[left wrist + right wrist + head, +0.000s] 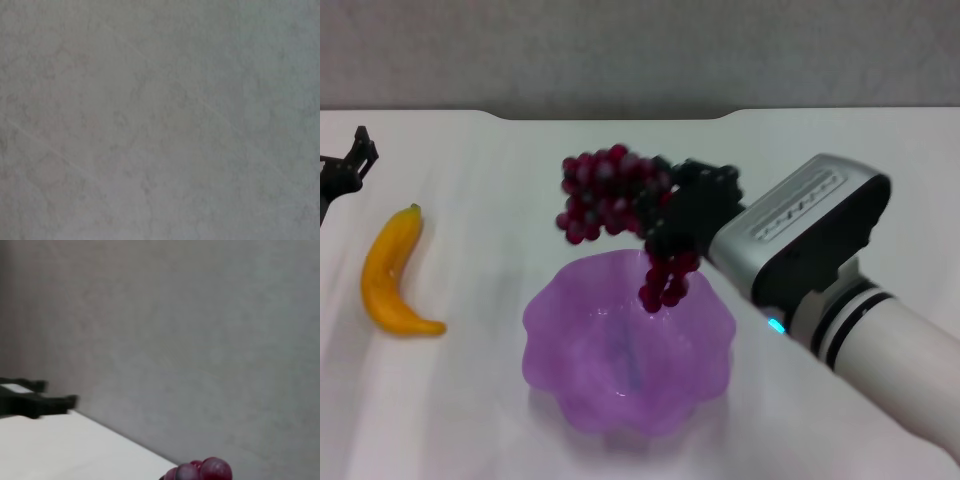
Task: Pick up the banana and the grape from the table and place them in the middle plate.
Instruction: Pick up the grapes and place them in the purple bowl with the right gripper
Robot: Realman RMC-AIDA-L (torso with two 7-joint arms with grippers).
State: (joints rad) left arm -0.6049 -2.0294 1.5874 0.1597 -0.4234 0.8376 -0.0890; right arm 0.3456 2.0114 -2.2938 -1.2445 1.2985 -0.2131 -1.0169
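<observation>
Grape: long bunch of small dark red-purple round grapes (615,195), raised off the table, one end hanging above the far rim of the plate; a few berries (202,471) visible at the edge of the right wrist view.
Right gripper: black gripper (665,222) on a silver-and-white arm, reaching in from the right; closed around the bunch near its middle; fingers largely hidden by the berries.
Middle plate: translucent light-purple plastic dish with wavy scalloped rim (552,305), standing on the table at centre, directly below the hanging end of the bunch; nothing lying inside.
Banana: curved, glossy yellow-orange banana with dark-green stem tip (388,274), lying flat on the table, well apart from the plate on its left.
Left gripper: black gripper (350,165), at the far left edge, beyond the banana's stem end, apart from it; fingers open.
Table: plain white smooth tabletop (840,170), carrying plate and banana; grey wall behind.
Left wrist view: only a mottled grey surface.
</observation>
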